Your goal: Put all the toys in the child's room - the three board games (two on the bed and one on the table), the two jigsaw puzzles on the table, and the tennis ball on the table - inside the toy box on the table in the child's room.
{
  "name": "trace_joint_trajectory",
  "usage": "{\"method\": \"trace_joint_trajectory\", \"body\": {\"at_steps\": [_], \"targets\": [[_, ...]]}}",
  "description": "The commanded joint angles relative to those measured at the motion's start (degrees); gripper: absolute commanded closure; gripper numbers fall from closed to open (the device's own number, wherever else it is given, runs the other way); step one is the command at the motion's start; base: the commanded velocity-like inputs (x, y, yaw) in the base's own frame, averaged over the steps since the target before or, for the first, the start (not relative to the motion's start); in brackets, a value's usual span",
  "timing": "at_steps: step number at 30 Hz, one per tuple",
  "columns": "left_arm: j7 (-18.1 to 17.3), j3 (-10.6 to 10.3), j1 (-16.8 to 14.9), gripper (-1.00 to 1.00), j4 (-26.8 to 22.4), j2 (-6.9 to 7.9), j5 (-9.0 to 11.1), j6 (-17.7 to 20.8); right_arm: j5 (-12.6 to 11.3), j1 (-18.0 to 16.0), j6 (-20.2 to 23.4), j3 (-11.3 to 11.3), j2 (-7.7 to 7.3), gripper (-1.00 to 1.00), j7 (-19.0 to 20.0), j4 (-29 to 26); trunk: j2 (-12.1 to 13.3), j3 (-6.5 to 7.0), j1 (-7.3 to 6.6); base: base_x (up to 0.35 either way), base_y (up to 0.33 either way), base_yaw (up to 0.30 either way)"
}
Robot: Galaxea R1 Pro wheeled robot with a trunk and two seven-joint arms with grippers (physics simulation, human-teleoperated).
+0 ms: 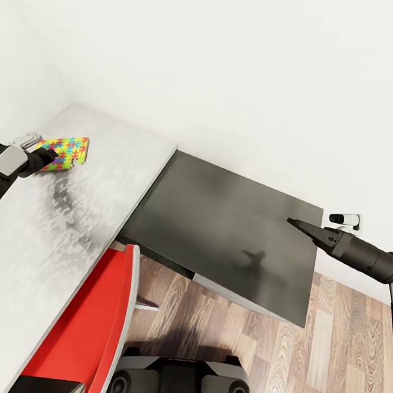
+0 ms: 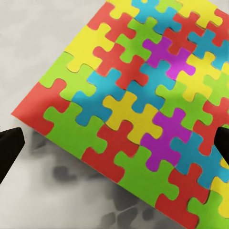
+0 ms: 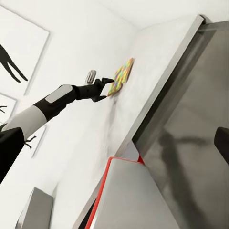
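One jigsaw puzzle, a thin square of bright interlocking pieces, lies near the far left corner of the pale grey table. My left gripper is at the puzzle's near edge. In the left wrist view the puzzle spreads out in front of the gripper, which is open, with one dark fingertip at each side. The right wrist view shows the puzzle from afar at the tip of my left arm. My right gripper hovers above the dark cabinet with nothing in it and looks open.
A lower dark-topped cabinet adjoins the table on the right. A red chair stands against the table's front edge. White walls close off the back and left. A small white fitting sits on the wall near my right gripper. Wood floor lies below.
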Motion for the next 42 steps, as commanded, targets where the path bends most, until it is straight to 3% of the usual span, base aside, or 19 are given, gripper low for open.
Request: {"method": "trace_joint_trajectory", "body": {"at_steps": [1,2,3,9,42], "targets": [[0.41,-0.38,-0.02,-1.0,-0.15,0.03,0.3,0.28,0.12,-0.03,0.2,-0.03,0.01,-1.0,0.23,0.0,-0.09,-0.07,0.03,0.0,0.0,0.0],[0.45,-0.38,-0.02,-1.0,-0.18,0.01,-0.04,0.32,0.12,-0.02,0.2,-0.03,0.02,-1.0,0.23,0.0,-0.09,-0.07,0.03,0.0,0.0,0.0],[0.54,-0.34,-0.04,-1.0,-0.35,-0.04,-1.62,0.49,0.12,-0.01,0.2,-0.06,0.09,-1.0,0.23,0.0,-0.09,-0.07,0.03,0.0,0.0,0.0],[0.58,-0.31,-0.16,-1.0,-0.53,-0.06,-2.53,0.61,0.12,0.0,0.2,-0.14,0.14,-1.0,0.22,0.0,-0.09,-0.07,0.03,0.0,0.0,0.0],[0.68,-0.29,-1.57,-1.0,-0.81,-0.23,-2.97,0.79,0.19,0.0,0.2,-0.45,0.47,-1.0,0.22,0.0,-0.09,-0.5,0.03,0.0,0.0,0.0]]}}
